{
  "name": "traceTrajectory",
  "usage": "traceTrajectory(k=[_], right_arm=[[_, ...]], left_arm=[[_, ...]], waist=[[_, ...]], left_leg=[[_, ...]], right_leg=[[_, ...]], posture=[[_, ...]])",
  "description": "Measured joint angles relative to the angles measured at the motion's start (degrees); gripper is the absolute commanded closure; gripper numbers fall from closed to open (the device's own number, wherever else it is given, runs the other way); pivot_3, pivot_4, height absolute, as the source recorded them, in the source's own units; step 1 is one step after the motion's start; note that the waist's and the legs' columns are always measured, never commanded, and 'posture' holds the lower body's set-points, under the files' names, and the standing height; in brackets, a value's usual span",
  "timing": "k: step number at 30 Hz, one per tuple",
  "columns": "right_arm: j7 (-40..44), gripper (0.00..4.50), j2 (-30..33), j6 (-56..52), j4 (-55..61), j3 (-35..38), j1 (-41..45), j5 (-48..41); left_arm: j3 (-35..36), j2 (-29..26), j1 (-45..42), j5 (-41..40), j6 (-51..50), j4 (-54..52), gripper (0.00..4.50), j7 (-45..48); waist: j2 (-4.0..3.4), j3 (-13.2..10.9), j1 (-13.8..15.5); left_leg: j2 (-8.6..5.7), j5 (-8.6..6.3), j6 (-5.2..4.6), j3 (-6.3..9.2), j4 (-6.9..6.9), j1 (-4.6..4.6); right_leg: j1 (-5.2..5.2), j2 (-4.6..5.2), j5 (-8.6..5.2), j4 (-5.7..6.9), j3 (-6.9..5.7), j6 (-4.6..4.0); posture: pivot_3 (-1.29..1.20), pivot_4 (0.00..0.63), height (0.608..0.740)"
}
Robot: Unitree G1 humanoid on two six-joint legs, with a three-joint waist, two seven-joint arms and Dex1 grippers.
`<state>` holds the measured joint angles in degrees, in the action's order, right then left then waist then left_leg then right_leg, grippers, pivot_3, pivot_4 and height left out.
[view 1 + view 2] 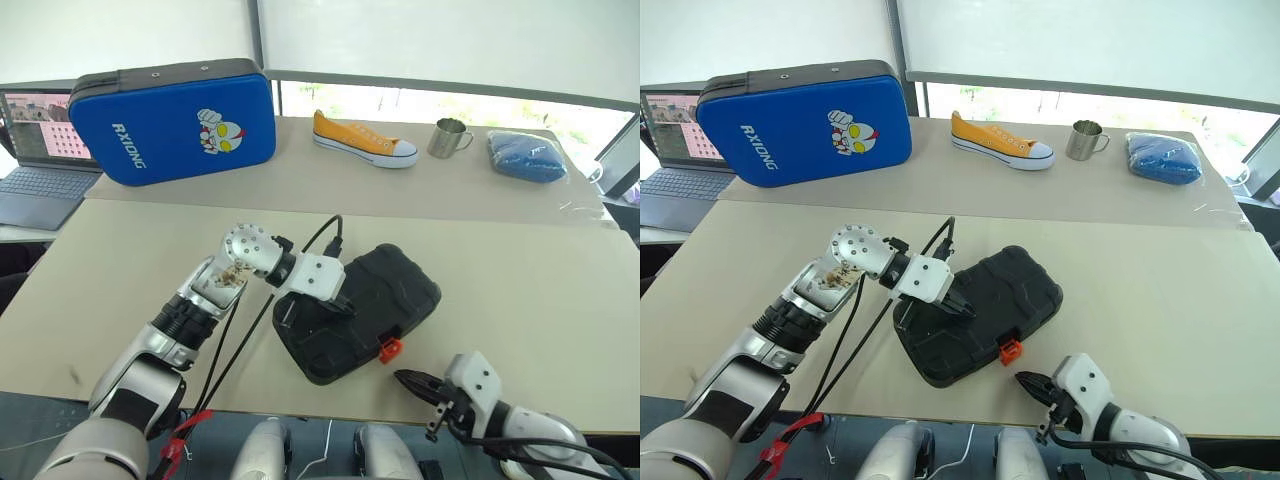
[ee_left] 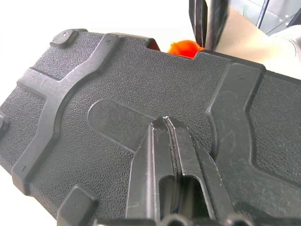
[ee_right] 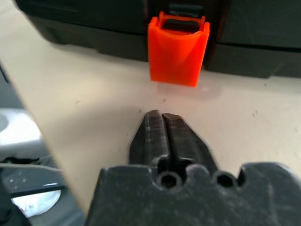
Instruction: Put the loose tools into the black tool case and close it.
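The black tool case (image 1: pixel 365 310) lies closed on the beige worktop (image 1: pixel 520 290), near its front edge, lid down flat and set at an angle. Its orange latch (image 1: pixel 390 349) sticks out from the front side, hanging loose onto the worktop rather than snapped up against the lid.

The left gripper (image 1: pixel 345 306) rests on top of the lid, jaws together with nothing between them, tips pressed against the textured plastic close to a shallow moulded recess. The right gripper (image 1: pixel 412 381) sits low just in front of the case, at the worktop's front edge, jaws together as well and empty, pointing at the latch from a short way off and not touching it.

Further back, on a second worktop (image 1: pixel 330 185), a large blue zip case (image 1: pixel 175 120) with a cartoon figure stands propped up, and beside it a yellow canvas shoe (image 1: pixel 362 140), a metal mug (image 1: pixel 448 138) and a blue cloth bundle (image 1: pixel 527 155) in clear wrap. An open laptop (image 1: pixel 40 165) sits off to the far left
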<state>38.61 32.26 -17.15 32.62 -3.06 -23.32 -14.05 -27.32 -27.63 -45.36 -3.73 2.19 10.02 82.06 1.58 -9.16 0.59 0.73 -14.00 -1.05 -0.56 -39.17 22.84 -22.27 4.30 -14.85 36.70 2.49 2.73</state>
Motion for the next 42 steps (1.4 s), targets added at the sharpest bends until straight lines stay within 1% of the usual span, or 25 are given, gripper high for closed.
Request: traceTrajectory(k=[6, 13, 19, 25, 33, 36, 40, 42], right_arm=[[-1.4, 4.47, -1.5, -4.7, -1.2, -3.8, 7.3, 1.2], [-2.4, 4.47, -0.9, -14.8, 3.2, -3.9, 11.0, -0.9], [-2.6, 4.47, 0.6, -19.3, 7.1, -2.7, 12.7, -2.1], [-2.4, 4.47, 1.2, -19.6, 13.7, 1.3, 13.7, -5.4], [-1.6, 4.47, 2.4, -16.5, 10.7, 1.1, 13.5, -4.7], [-1.0, 4.47, 2.9, -17.5, 10.8, 4.2, 12.9, -7.8], [3.7, 3.33, 8.1, -20.9, 11.8, 17.7, 12.1, -18.7], [9.6, 2.62, 13.1, -21.7, 11.3, 23.7, 10.8, -23.8]], left_arm=[[0.1, -0.2, -0.2, 0.4, -0.1, 0.0, 4.5, 0.0], [0.3, -0.2, -0.3, 1.2, -1.0, 0.0, 4.5, -0.5], [0.5, 0.0, -0.3, 1.7, -1.2, 0.0, 4.5, -1.2], [0.3, 1.3, -0.2, 2.0, -0.6, 0.9, 4.5, -2.1], [0.2, 1.9, -0.2, 2.1, 0.7, 1.7, 4.5, -2.6], [0.8, 1.5, -0.2, 2.0, 1.0, 1.9, 4.5, -2.8], [4.4, -2.4, 0.9, -0.6, -4.9, 1.2, 3.38, -2.4], [7.8, -6.9, 3.1, -3.7, -10.4, -0.6, 2.56, -1.7]], waist=[[0.02, 0.0, -0.2], [0.02, 0.0, -1.2], [0.02, 0.0, -1.3], [0.01, 0.0, -1.3], [0.02, 0.0, -0.9], [0.02, 0.0, -0.9], [0.02, 0.0, -1.5], [-0.01, 0.0, -2.0]], left_leg=[[0.01, 0.0, 0.0, 0.0, 0.0, -0.01], [0.03, 0.01, 0.01, 0.02, 0.0, 0.03], [0.03, 0.0, 0.0, 0.04, 0.0, 0.09], [0.02, 0.0, 0.0, 0.06, 0.0, 0.03], [-0.02, 0.0, 0.0, 0.07, 0.0, 0.05], [-0.01, 0.0, 0.0, 0.07, 0.0, 0.06], [0.08, 0.0, 0.0, 0.08, 0.08, -0.01], [0.1, 0.0, 0.0, 0.07, 0.23, -0.06]], right_leg=[[-0.01, -0.07, 0.12, 0.02, 0.0, -0.2], [-0.09, -0.11, 0.13, 0.08, 0.01, -0.23], [-0.16, -0.13, 0.13, 0.09, 0.01, -0.23], [-0.07, -0.12, 0.11, 0.06, 0.0, -0.19], [-0.05, -0.01, 0.11, 0.03, -0.02, -0.19], [-0.04, 0.0, 0.11, 0.03, -0.02, -0.19], [-0.04, -0.08, 0.12, 0.06, 0.0, -0.21], [-0.08, -0.12, 0.12, 0.07, 0.04, -0.23]], posture=[[0.0, 0.15, 0.739], [0.0, 0.15, 0.739], [0.0, 0.15, 0.739], [0.0, 0.15, 0.739], [0.0, 0.15, 0.739], [0.0, 0.15, 0.739], [0.0, 0.15, 0.739], [0.0, 0.15, 0.739]])
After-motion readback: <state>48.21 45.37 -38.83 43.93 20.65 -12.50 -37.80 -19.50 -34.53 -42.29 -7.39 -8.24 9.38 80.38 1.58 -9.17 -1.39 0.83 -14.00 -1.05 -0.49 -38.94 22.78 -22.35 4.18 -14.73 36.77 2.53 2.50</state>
